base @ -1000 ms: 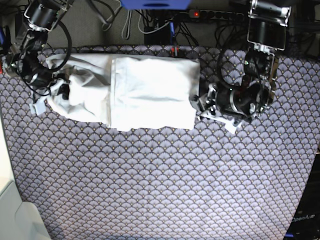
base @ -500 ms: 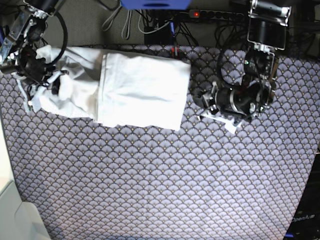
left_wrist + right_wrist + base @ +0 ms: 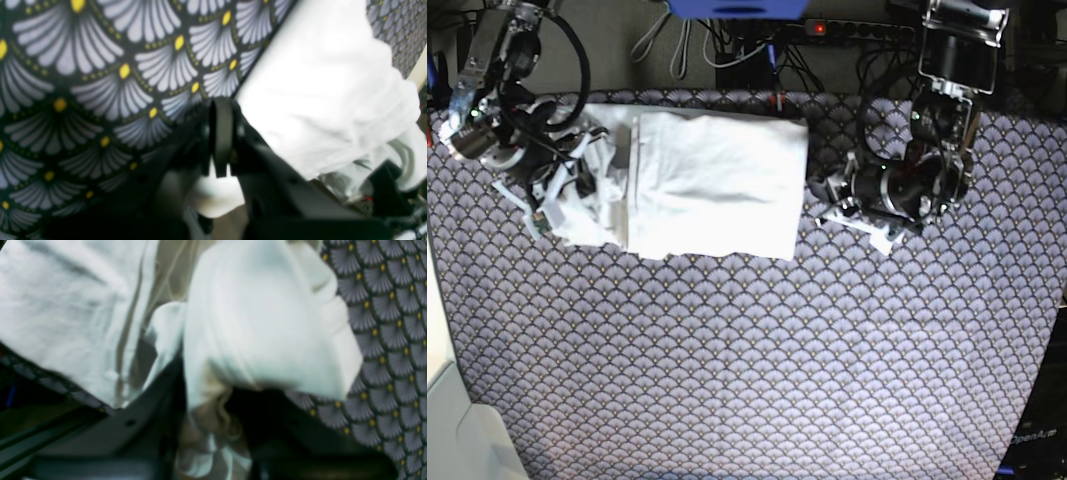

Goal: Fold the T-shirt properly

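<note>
T-shirt (image 3: pixel 702 185) lies partly folded on the scallop-patterned table cover (image 3: pixel 757 360), toward the far left in the base view, its left end bunched.

Right gripper (image 3: pixel 567 190) sits at that bunched end, jaws nearly closed with white cloth pinched between them.

Left gripper (image 3: pixel 827 195) rests just beside the shirt's right edge, jaws fully closed, apparently on nothing; shirt edge alongside it, not between the jaws.

Left gripper (image 3: pixel 827 195) closed and empty, arm low, right gripper (image 3: pixel 577 178) clamped — cloth between its jaws
</note>
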Controlling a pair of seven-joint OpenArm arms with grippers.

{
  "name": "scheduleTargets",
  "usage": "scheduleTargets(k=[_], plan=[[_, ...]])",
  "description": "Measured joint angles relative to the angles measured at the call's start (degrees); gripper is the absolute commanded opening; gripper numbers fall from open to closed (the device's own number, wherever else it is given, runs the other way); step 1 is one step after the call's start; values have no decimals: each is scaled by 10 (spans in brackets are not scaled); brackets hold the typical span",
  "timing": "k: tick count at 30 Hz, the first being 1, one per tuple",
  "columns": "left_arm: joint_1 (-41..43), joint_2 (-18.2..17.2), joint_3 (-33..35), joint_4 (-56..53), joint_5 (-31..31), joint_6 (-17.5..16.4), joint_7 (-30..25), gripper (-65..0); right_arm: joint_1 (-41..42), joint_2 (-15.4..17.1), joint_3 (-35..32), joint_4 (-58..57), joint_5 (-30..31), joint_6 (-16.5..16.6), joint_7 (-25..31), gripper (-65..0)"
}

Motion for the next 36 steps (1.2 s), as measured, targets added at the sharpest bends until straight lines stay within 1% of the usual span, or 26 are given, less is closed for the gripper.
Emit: scheduleTargets(k=[10, 13, 16, 21, 25, 26, 28, 31, 34, 36], plan=[[1, 2, 0, -1, 0, 0, 0, -647, -1, 2, -103, 2, -2, 0, 0, -650], [1, 3, 0, -1, 0, 0, 0, -647, -2, 2, -127, 24, 0, 0, -2, -650], [1, 3, 0, -1, 0, 0, 0, -647, 0, -10, -130, 31, 0, 0, -2, -650], [1, 3, 0, -1, 0, 0, 0, -647, 2, -6, -132, 32, 1, 0, -2, -650], [1, 3, 0, -1, 0, 0, 0, -647, 2, 18, -132, 32, 10, 0, -1, -650], [1, 3, 0, -1, 0, 0, 0, -647, 2, 25, -130, 32, 21, 0, -1, -650], [1, 4, 0, -1, 0, 0, 0, -647, 2, 44, -115, 32, 62, 0, -2, -650], [1, 4, 0, -1, 0, 0, 0, -647, 1, 57, -78, 38, 107, 0, -2, -650], [1, 4, 0, -1, 0, 0, 0, -647, -2, 65, -60, 38, 179, 0, -3, -650], [1, 4, 0, -1, -1, 0, 0, -647, -1, 79, -54, 38, 224, 0, -3, -650]])
